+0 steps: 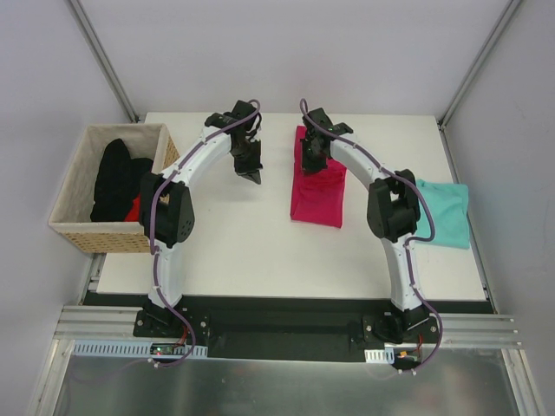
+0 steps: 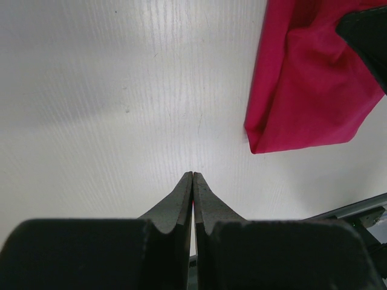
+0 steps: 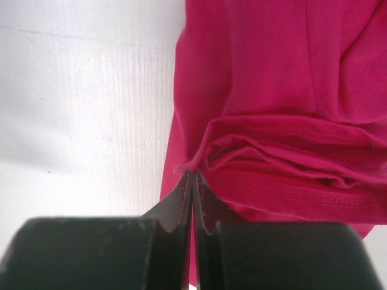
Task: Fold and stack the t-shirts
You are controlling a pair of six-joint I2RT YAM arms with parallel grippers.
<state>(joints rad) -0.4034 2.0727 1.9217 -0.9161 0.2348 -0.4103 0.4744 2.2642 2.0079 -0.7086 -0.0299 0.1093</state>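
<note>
The magenta-pink t-shirt [image 1: 319,195] lies folded into a long strip in the middle of the table. My right gripper [image 1: 310,163] is near the middle of its length, jaws shut, with a bunched hem fold of the pink t-shirt [image 3: 284,90] pinched at the fingertips [image 3: 193,174]. My left gripper [image 1: 257,177] hovers over bare table just left of the shirt. It is shut [image 2: 192,174] with nothing in it, and the pink t-shirt's corner [image 2: 308,90] lies off to its right. The teal t-shirt [image 1: 447,212] lies at the table's right edge, partly hidden by the right arm.
A wicker basket [image 1: 104,238] stands off the table's left side, holding a black garment [image 1: 117,178] and something red [image 1: 132,210]. Metal frame posts rise at the far corners. The table's front edge runs just ahead of the arm bases.
</note>
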